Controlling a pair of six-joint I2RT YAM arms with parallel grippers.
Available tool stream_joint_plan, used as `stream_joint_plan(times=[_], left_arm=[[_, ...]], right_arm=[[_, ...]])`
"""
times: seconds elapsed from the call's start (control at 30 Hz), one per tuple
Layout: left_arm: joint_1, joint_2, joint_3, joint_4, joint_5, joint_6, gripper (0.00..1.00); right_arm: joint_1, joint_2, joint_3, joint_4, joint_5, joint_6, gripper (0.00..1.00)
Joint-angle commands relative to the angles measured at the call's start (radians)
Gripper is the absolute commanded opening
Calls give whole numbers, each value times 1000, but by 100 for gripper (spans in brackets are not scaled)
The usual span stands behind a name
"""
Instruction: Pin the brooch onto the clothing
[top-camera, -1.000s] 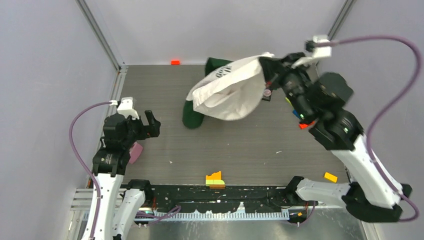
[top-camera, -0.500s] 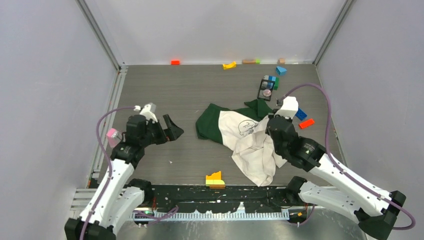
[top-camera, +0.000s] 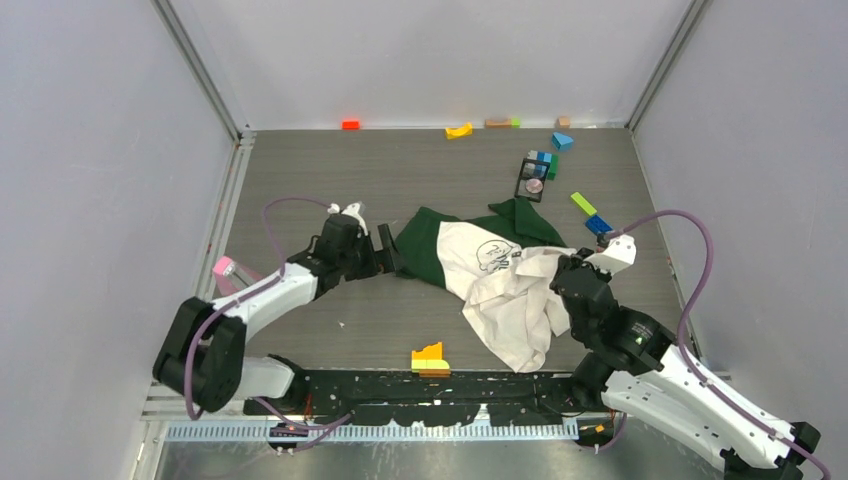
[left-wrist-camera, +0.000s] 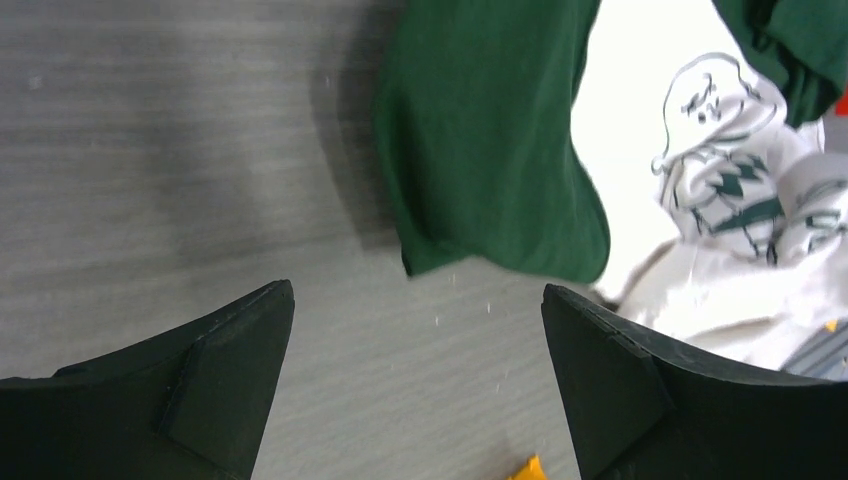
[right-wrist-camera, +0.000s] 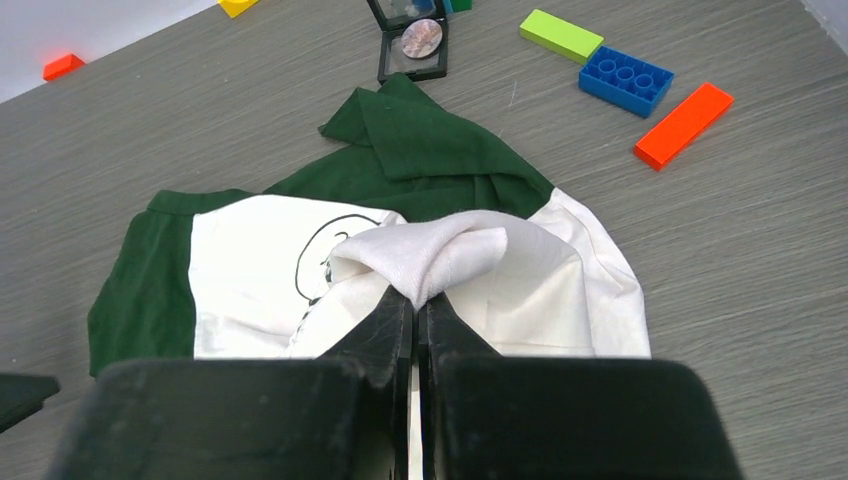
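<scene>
A small black case (right-wrist-camera: 383, 55) at the far side of the table (top-camera: 400, 160) held the brooch (right-wrist-camera: 422, 38), a dull pinkish disc. The shirt (top-camera: 470, 262) lay crumpled mid-table, white and green, its print (top-camera: 492, 255) partly folded under. The right gripper (right-wrist-camera: 415, 298) pinched a white fold; the left gripper (left-wrist-camera: 415, 292) gaped beside a sleeve (left-wrist-camera: 480, 150).

One shirt (top-camera: 470, 250), one brooch (top-camera: 535, 186), two hands (left-wrist-camera: 415, 290) (right-wrist-camera: 415, 300), roughly a dozen toy blocks (top-camera: 583, 203).
</scene>
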Motion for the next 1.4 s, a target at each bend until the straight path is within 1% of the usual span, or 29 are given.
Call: stream_joint_plan(times=[0.0, 0.1, 0.2, 0.3, 0.33, 0.43, 0.53, 0.6, 0.67, 0.77, 0.83, 0.93, 1.0, 1.07, 1.13, 1.17, 1.27, 1.3, 1.37], left_arm=[[-3, 115, 139, 101, -103, 0, 98], [-3, 196, 174, 98, -114, -8, 98], [-3, 269, 179, 179, -54, -46, 98], [-3, 335, 196, 218, -13, -74, 99], [-3, 355, 204, 224, -4, -78, 95], [-3, 388, 225, 228, 8, -76, 70], [0, 365, 241, 225, 1, -57, 45], [13, 330, 255, 208, 6, -48, 21], [47, 279, 271, 182, 22, -41, 1], [117, 175, 300, 105, 61, -19, 0], [168, 81, 330, 20, 70, 21, 0], [246, -19, 394, -144, 92, 105, 0], [273, -54, 455, -287, 97, 191, 0], [280, -69, 512, -461, 67, 303, 0], [282, -75, 552, -581, 3, 372, 0], [282, -85, 563, -620, -16, 402, 0], [282, -121, 564, -682, -76, 464, 0], [282, -136, 552, -680, -97, 466, 0], [282, -157, 514, -653, -131, 474, 0]], right_arm=[[1, -25, 8, -10, 24, 90, 1], [1, -26, 17, -40, 12, 106, 1], [1, -25, 22, -51, 2, 112, 1], [1, -19, 40, -55, -23, 101, 3], [1, -10, 47, -55, -32, 95, 4], [1, 23, 102, -59, -111, 43, 4], [1, 100, 187, -84, -209, -17, 1], [1, 156, 227, -94, -315, -48, 1], [1, 211, 319, -106, -465, -106, 1], [1, 268, 431, -153, -539, -130, 0], [1, 274, 502, -161, -597, -151, 1], [1, 271, 580, -164, -712, -155, 1], [1, 273, 594, -164, -793, -132, 1], [1, 276, 573, -173, -859, -92, 1], [1, 278, 516, -191, -891, -27, 1], [1, 279, 460, -198, -901, 28, 1], [1, 274, 317, -220, -985, 137, 1], [1, 273, 247, -231, -1008, 185, 1], [1, 265, 167, -272, -1018, 236, 1]])
